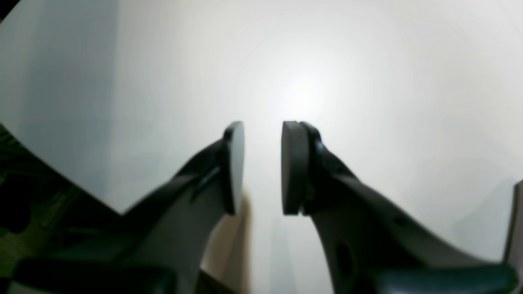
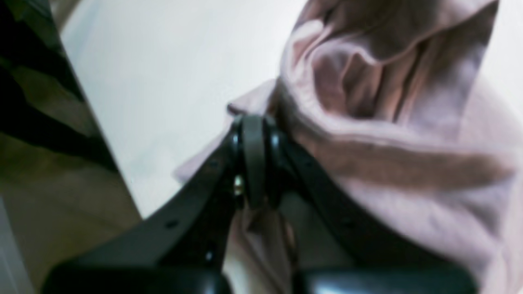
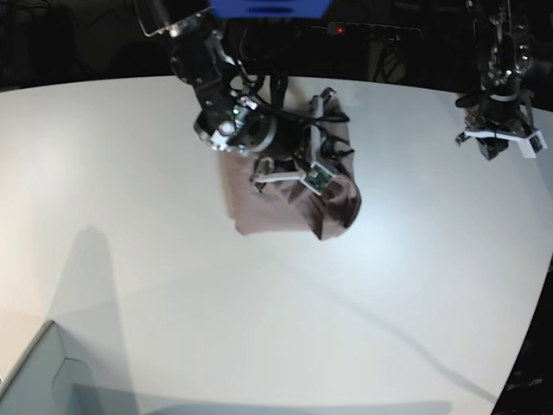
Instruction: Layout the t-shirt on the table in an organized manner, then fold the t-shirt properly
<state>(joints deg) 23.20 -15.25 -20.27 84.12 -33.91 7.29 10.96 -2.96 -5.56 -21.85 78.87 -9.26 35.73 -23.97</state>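
The table (image 3: 130, 259) is my work surface: white, matte, bare across most of the base view. The t-shirt (image 3: 294, 194) lies bunched in a mauve heap at about 12 o'clock from the table's middle, toward the far edge, with no sleeve or hem laid flat.

My right gripper (image 2: 254, 161) has its jaws pressed together on a fold of the t-shirt; in the right wrist view cloth comes out from between the pads and drapes away toward 1 o'clock. My left gripper (image 1: 261, 167) hangs over bare table at about 2 o'clock in the base view, well apart from the garment, jaws standing partly apart with nothing between them.

Step in hand, as I judge it: layout, not yet folding.

Procedure:
1. Keep the right pinch firm; soft cloth slips easily.
2. Lift only enough for the heap to unfurl under its own weight.
3. Bring the left gripper to a free edge opposite the held fold.
4. Draw the two grips apart, then lower the cloth flat toward the table's middle.

Caution: which part of the garment I hold cannot be told.
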